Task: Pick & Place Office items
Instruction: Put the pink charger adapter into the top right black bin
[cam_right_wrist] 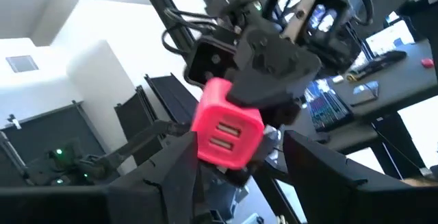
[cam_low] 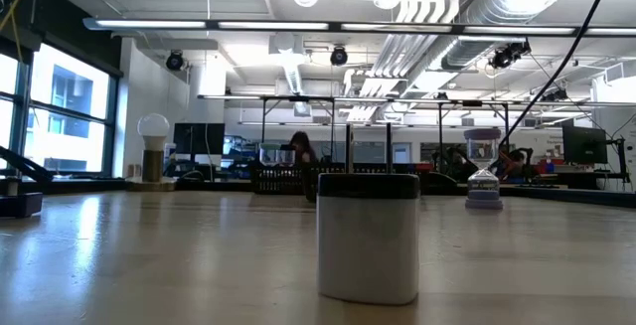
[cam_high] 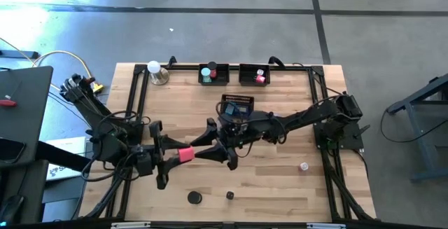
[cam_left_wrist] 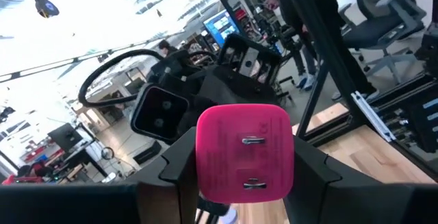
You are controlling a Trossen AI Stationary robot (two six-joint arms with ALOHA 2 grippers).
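— Where is the left tool [cam_high: 176,156]?
— Over the middle of the bench [cam_high: 280,183], towards its left side. It pinches the pink cube [cam_high: 185,153] between its fingers [cam_left_wrist: 179,157], clear of the wood.
— And the right tool [cam_high: 199,152]?
— It reaches in from the other side, tip to tip with the left one. Its fingers [cam_right_wrist: 179,161] are spread, one on each side of the cube. I cannot tell whether they touch it.
— Anything marked on the cube?
— Two small slots on one face, seen in the right wrist view, and two metal prongs on the opposite face, seen in the left.
— What lies around them?
— On the near part of the bench, a black disc [cam_high: 194,197] and, just beside it, a small dark piece [cam_high: 229,195]. Farther right, a pale small piece [cam_high: 304,166] lies well apart from both.
— Behind the tools?
— At the far edge, two black trays [cam_high: 246,69] stand side by side. The left one holds a teal roll [cam_high: 206,73], the right one a red piece [cam_high: 260,78]. A white ball [cam_high: 154,67] on a metal base stands left of the trays.
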